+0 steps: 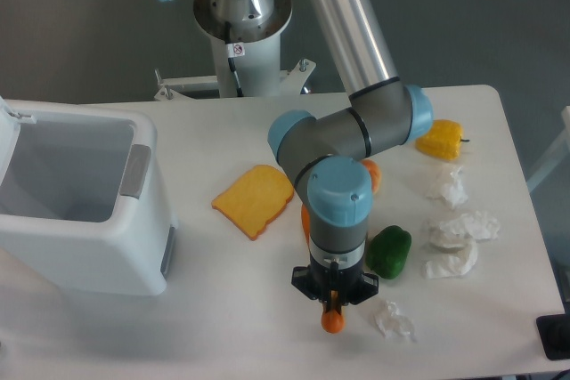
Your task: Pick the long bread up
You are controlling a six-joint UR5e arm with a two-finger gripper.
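The long bread [332, 318] is an orange-brown baguette mostly hidden under my wrist. Only its near tip shows below the gripper, and a sliver shows at the wrist's left side. My gripper [334, 298] points straight down near the table's front edge, shut on the bread. The fingers themselves are barely visible beneath the black flange.
A yellow-orange toast slice [254, 199] lies left of the arm. A green pepper [389, 251] sits just right of the wrist. Crumpled white paper [392, 318] lies beside the bread tip, more paper [459, 242] further right. A yellow pepper [441, 139] is at the back right. A white bin [76, 206] stands left.
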